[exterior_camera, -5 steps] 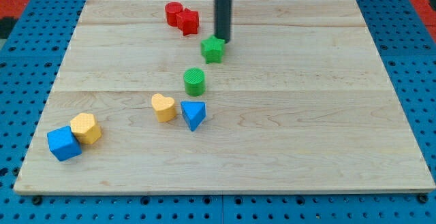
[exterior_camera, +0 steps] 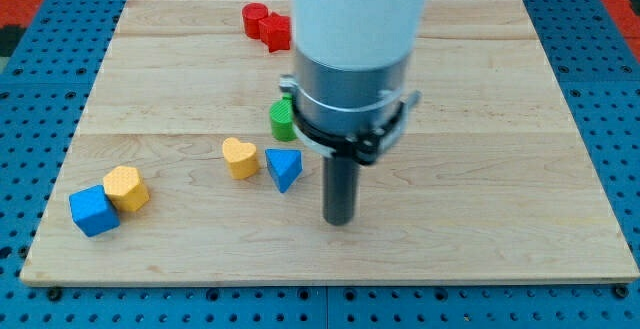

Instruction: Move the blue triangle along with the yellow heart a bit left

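Nearest the view's bottom, my tip is seen resting on the wooden board, holding nothing and touching no block; being a plain rod, it has nothing that opens or closes. The blue triangle is found just at ten o'clock from the tip, a small gap being left between them, and the yellow heart lies just beside the triangle at nine o'clock, so that both sit toward the view's left of the tip. Well apart at the lower left, a blue cube and a yellow hexagonal block are set touching each other. Farther back, a green cylinder is placed at twelve o'clock from the triangle, only its right edge covered by the arm's large grey and white body. At the far edge, two red blocks are pressed together, their shapes being in plain view.
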